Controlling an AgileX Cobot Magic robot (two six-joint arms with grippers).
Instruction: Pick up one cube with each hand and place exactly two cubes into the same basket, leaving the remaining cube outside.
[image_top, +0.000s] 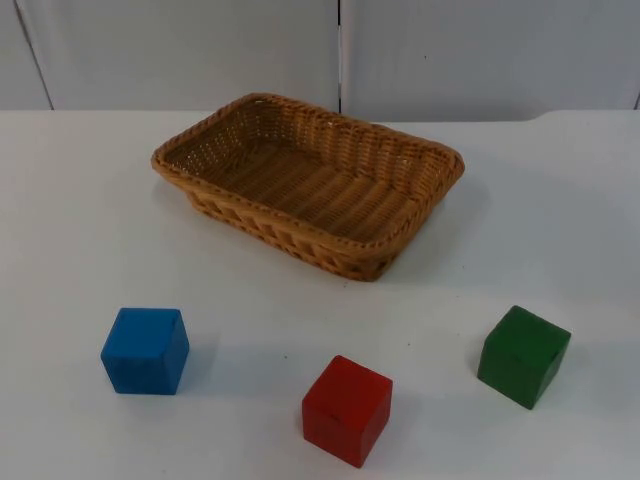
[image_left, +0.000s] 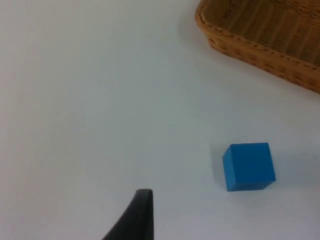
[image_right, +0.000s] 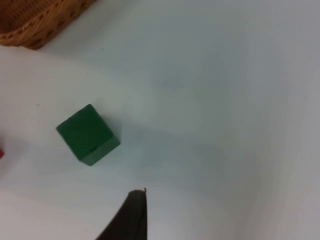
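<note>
Left gripper hovering near blue wooden cube, right gripper near green wooden cube | finger spread: cannot tell | risk: red wooden cube joining them in woven wicker basket.

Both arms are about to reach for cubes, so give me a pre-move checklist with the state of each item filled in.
1. Basket has nothing inside it: ok.
2. Blue cube stands free on the table, apart from the basket and the other cubes: ok. It also lies ahead of the left gripper in the left wrist view.
3. Green cube stands free on the table and lies ahead of the right gripper in the right wrist view: ok.
4. Red cube sits between the other two, clear of both, so it can be the one left out: ok.
5. Grippers open enough for a cube: cannot tell.
</note>
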